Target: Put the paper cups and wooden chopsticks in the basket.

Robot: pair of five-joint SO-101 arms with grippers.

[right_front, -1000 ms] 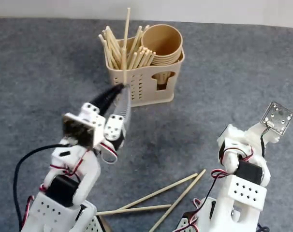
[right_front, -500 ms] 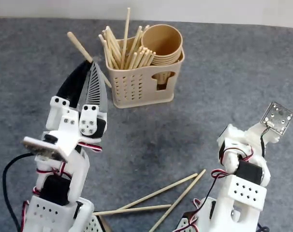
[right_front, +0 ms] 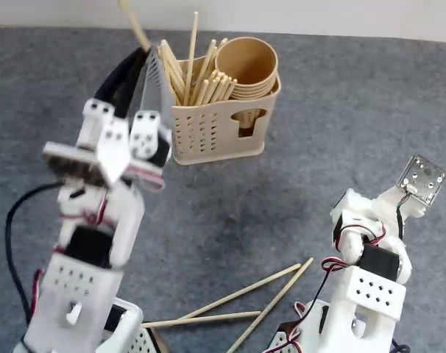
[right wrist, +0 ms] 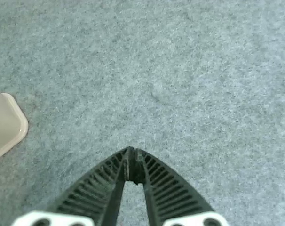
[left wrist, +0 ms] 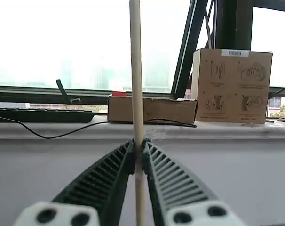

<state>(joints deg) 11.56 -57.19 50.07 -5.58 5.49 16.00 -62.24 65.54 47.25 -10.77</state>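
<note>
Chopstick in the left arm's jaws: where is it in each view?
High view: chopstick slants up from the left gripper, left of the basket.
Left wrist view: chopstick upright at centre, clamped between the jaws.
Right wrist view: grey carpet, right gripper.
Shared landmark: the left gripper's ribbed jaws, in high and left wrist views.

No readable txt; cardboard box (left wrist: 232, 87) w/ barcode sticker + line drawings, print illegible.

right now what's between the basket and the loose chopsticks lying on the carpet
Nothing. In the high view, the stretch from the basket to the loose chopsticks is bare grey carpet.
</note>
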